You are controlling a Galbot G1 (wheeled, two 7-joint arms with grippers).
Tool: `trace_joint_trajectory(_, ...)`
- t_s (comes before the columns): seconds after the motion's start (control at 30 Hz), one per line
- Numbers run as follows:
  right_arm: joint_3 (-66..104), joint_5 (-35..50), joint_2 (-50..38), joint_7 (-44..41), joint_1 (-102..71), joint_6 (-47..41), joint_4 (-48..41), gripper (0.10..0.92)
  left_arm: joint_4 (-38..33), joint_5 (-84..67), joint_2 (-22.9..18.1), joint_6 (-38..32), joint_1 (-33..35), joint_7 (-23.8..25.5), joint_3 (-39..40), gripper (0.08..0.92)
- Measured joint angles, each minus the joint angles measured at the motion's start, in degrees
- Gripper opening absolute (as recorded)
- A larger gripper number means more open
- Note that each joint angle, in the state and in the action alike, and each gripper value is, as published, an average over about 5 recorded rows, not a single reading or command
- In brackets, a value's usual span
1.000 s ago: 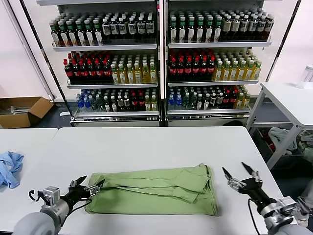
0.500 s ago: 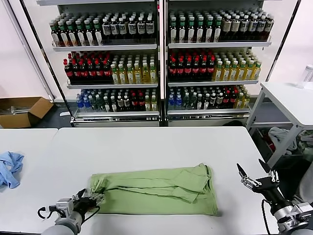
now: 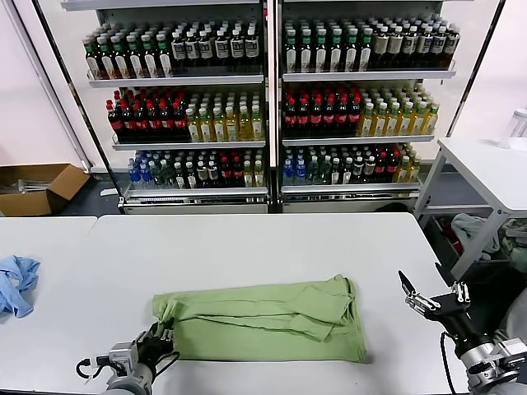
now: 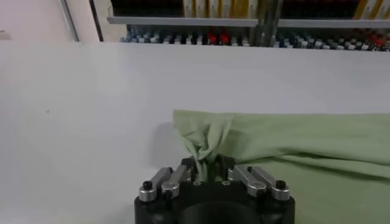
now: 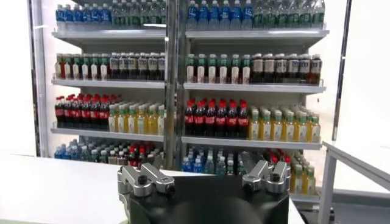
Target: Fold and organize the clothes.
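The light green shirt (image 3: 268,321) lies folded into a long band across the near part of the white table (image 3: 247,247). My left gripper (image 3: 158,339) is at the shirt's near left corner, closing on a bunched fold of the green fabric (image 4: 207,146). In the left wrist view the cloth (image 4: 286,140) runs away from the jaws, which pinch the puckered corner. My right gripper (image 3: 432,290) hovers off the shirt's right end, near the table's right edge, open and holding nothing. Collar, buttons and print are hidden.
A light blue cloth (image 3: 16,284) lies at the table's far left. Shelves of bottles (image 3: 268,99) stand behind the table. A cardboard box (image 3: 37,188) sits on the floor at the left. Another white table (image 3: 486,169) stands at the right.
My left gripper has drawn back toward the table's near edge and is closing on the shirt's left corner, bunching it. My right gripper has moved right, away from the shirt, still open.
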Motion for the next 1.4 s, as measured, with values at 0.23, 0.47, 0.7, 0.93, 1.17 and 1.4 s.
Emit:
trace_joint_trajectory(0.23,-0.5,0.4,0.0,0.0,0.4,0.0,0.1,0.823,0.1,3.7,-0.3,-1.6,0.8,0.9,-0.4,0.111)
trace_joint_trajectory(0.47,-0.8,0.8,-0.4,0.0,0.9,-0.3,0.3,0.823,-0.8,4.8,1.8,-2.2,2.3,6.3,-6.6,0.094)
trace_joint_trajectory(0.7,-1.6,0.7,-0.1,0.0,1.6,-0.4,-0.1,0.823,3.0,4.8,7.8,-4.9,2.9,17.7,-19.3,0.094)
trace_joint_trajectory(0.93,-2.2,0.3,0.2,0.1,2.2,-0.3,-0.5,0.823,8.1,4.0,14.3,-7.6,1.3,26.1,-27.1,0.094)
trace_joint_trajectory(1.17,-3.1,-0.5,0.5,0.1,2.5,-0.3,-0.9,0.823,6.9,4.7,15.5,-8.1,0.2,29.5,-28.1,0.094)
trace_joint_trajectory(1.4,-3.8,-1.1,0.9,0.1,2.3,-0.8,-0.6,0.823,0.2,8.2,12.8,-8.2,-1.2,30.7,-21.7,0.094)
